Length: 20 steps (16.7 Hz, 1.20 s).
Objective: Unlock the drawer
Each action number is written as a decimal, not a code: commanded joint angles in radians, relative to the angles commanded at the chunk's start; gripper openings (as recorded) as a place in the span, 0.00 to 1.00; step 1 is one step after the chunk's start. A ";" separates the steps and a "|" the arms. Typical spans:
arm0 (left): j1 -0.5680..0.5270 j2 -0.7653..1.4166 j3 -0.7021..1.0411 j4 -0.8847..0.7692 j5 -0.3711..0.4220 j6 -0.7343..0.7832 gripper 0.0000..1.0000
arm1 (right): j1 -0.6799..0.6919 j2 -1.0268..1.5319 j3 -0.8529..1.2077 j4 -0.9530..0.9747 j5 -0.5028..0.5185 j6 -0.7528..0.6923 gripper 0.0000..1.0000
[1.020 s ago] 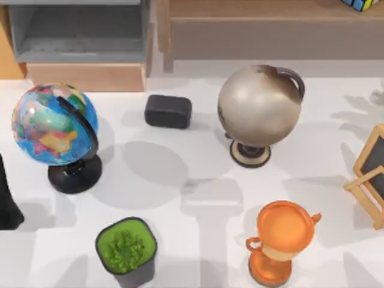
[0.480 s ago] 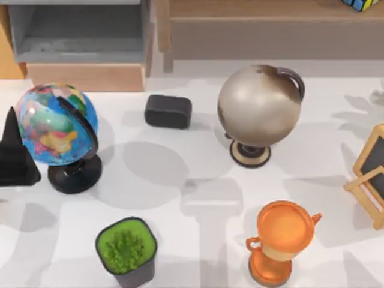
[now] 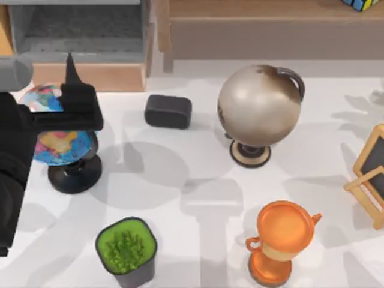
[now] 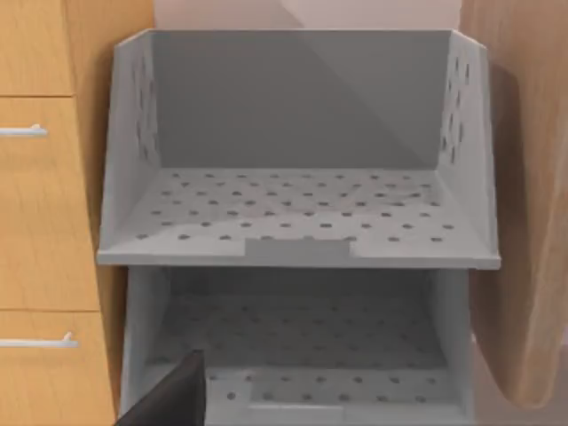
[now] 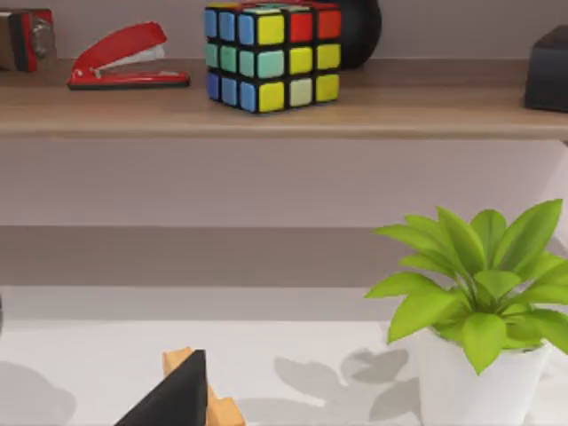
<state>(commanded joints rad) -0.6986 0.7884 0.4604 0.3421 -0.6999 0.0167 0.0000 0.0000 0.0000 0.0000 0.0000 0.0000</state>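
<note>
A: Surface?
B: White table (image 3: 198,174), matte, crossed by soft grey shadows. Pale wall behind. A long brown wooden shelf (image 3: 264,27) runs along the far edge on the right.

A: The drawer?
B: Far left corner of the table. The drawer (image 3: 84,42) is a box with grey inner walls and a light tan wooden front panel. The left wrist view faces it: grey perforated trays (image 4: 297,217) stacked one over the other, with tan cabinet fronts (image 4: 40,204) and slim metal handles beside them.

A: Left gripper?
B: Left gripper (image 3: 71,90), black, over the coloured globe (image 3: 57,135) at the left side, one pointed finger reaching toward the drawer's front panel, just short of it. Whether its fingers are wide or narrow, cannot tell.

A: Right gripper?
B: A dark fingertip of the right gripper (image 5: 173,399) sits at the edge of its wrist view, facing the shelf; spread cannot be told.

A: Other items?
B: Black rounded block (image 3: 168,111); beige globe (image 3: 259,107) on a ringed base; orange trophy (image 3: 282,240), glossy; green plant in a dark square pot (image 3: 126,249); wooden-framed chalkboard (image 3: 372,174) at the right edge. On the shelf: puzzle cube (image 5: 271,53), red stapler (image 5: 124,58). Leafy plant in a white pot (image 5: 470,302).
</note>
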 joint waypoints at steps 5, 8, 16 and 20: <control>-0.048 0.050 0.027 0.019 -0.042 0.000 1.00 | 0.000 0.000 0.000 0.000 0.000 0.000 1.00; -0.045 0.046 0.023 0.018 -0.039 -0.001 1.00 | 0.000 0.000 0.000 0.000 0.000 0.000 1.00; 0.280 0.359 0.196 0.321 0.178 0.351 1.00 | 0.000 0.000 0.000 0.000 0.000 0.000 1.00; 0.508 0.568 0.281 0.511 0.341 0.610 1.00 | 0.000 0.000 0.000 0.000 0.000 0.000 1.00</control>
<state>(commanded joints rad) -0.1908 1.3569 0.7416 0.8527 -0.3589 0.6272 0.0000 0.0000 0.0000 0.0000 0.0000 0.0000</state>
